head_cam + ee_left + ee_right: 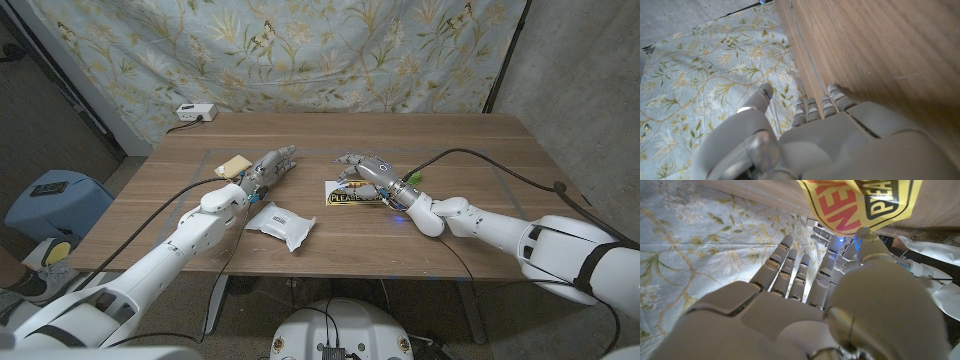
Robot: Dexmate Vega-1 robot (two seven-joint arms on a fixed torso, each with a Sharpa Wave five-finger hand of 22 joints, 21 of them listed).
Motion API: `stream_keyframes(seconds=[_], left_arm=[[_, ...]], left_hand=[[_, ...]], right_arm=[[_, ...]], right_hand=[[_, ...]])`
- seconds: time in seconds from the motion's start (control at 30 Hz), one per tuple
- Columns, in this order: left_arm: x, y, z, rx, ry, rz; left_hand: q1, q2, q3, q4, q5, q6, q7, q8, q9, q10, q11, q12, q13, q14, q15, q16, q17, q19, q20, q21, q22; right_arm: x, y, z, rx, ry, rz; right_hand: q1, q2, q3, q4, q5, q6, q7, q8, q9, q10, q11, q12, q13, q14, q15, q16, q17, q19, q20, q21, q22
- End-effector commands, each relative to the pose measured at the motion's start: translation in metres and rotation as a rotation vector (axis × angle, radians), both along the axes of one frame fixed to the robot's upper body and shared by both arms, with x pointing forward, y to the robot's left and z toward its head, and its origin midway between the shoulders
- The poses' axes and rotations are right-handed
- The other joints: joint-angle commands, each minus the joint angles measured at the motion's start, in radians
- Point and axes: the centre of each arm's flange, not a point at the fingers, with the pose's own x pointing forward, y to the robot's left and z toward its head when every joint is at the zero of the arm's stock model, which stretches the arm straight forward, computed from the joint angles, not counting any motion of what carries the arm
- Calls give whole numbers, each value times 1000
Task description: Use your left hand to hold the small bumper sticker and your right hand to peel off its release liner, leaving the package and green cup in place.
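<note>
The right hand is seen in the head view over the middle of the bench, its fingers spread and reaching toward the robot's left, above the bumper sticker. In the right wrist view the thumb tip is placed against the edge of the bumper sticker, a yellow sheet with red and black lettering, while the other fingers are held straight and apart beside it; whether the sticker is actually pinched cannot be told. The sticker is raised off the wood just beneath and in front of that hand, near the bench's centre.

The left hand is held to the left of the sticker, apart from it, with its fingers extended and slightly spread and nothing gripped in them. In the left wrist view the fingers are seen loosely extended alongside the wooden surface, the thumb set off to one side. A small pale yellow object is found just beside this hand, on its outer side. A white package is laid nearer the robot, close to the left forearm and well clear of the sticker.

A hint of green is glimpsed behind the right wrist; what it is cannot be made out. A white power strip is set at the far left corner of the bench, and a floral curtain is hung behind
</note>
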Motion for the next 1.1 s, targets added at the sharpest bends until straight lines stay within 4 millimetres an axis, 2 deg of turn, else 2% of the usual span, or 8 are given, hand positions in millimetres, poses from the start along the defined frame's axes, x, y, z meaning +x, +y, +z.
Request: stream_keyframes(seconds=[0.03, 0.33, 0.5, 0.73, 0.83, 0.9, 1.1], left_arm=[[-1, -5, 0, 9, 2, -8], [1, -7, 0, 16, 10, -13], [2, -9, 1, 19, 11, -18], [4, -12, 1, 19, 11, -28], [4, -12, 0, 18, 13, -30], [4, -13, 0, 17, 14, -31], [4, -14, -2, 15, 17, -34]], left_hand=[[13, 1, -2, 2, 6, 0, 0, 3, 2, -3, 0, -2, 2, 5, 0, 3, 5, 10, 4, -1, 3], [15, 1, -4, 2, 6, 0, 0, 4, 2, -3, 0, -2, 2, 9, 0, 4, 5, 10, 4, -1, 3], [16, 1, -5, 2, 6, 1, -1, 4, 2, -3, -1, -1, 2, 10, -1, 4, 5, 11, 5, -1, 3], [16, 1, -6, 3, 6, 1, -1, 4, 2, -3, -1, -2, 2, 13, -1, 5, 5, 12, 6, 0, 3], [17, 1, -7, 3, 6, 0, -2, 3, 2, -3, -1, -2, 2, 13, -1, 5, 5, 13, 6, 0, 3], [17, 1, -7, 3, 6, -1, -2, 3, 2, -3, -1, -2, 2, 14, 0, 5, 5, 13, 6, 0, 3], [18, 1, -8, 3, 6, -2, -3, 3, 2, -3, -1, -2, 2, 16, 0, 6, 5, 13, 7, 0, 4]], right_arm=[[4, 2, 2, -3, -4, 10], [8, 3, 5, -13, -4, 8], [9, 3, 8, -15, -9, 4], [9, 3, 12, -19, -21, 9], [7, 3, 13, -20, -27, 16], [6, 3, 13, -15, -29, 21], [4, 2, 14, -4, -31, 34]], right_hand=[[5, 5, 5, 1, 5, 8, -5, 8, 4, 15, -5, 5, 2, 15, -108, 7, 5, 10, -2, 7, 2], [3, 7, 6, 3, 5, 11, -5, 13, 6, 24, -5, 6, 2, 23, -111, 9, 7, 15, 0, 7, 2], [1, 9, 6, 5, 5, 36, -4, 26, 9, 40, -5, 10, 3, 32, -113, 11, 10, 19, -1, 7, 2], [4, 20, 11, 7, 3, 108, -9, 68, 20, 65, -15, 13, 3, 57, -129, 15, 15, 30, -5, 7, 2], [5, 23, 12, 7, 2, 121, -6, 78, 24, 75, -15, 14, 3, 63, -132, 16, 17, 35, -6, 7, 2], [4, 26, 13, 8, 1, 145, 4, 93, 27, 80, -15, 14, 3, 68, -133, 17, 19, 36, -7, 6, 2], [10, 30, 17, 6, -2, 180, 0, 117, 35, 109, -21, 20, 3, 88, -143, 20, 21, 40, -9, 6, 2]])
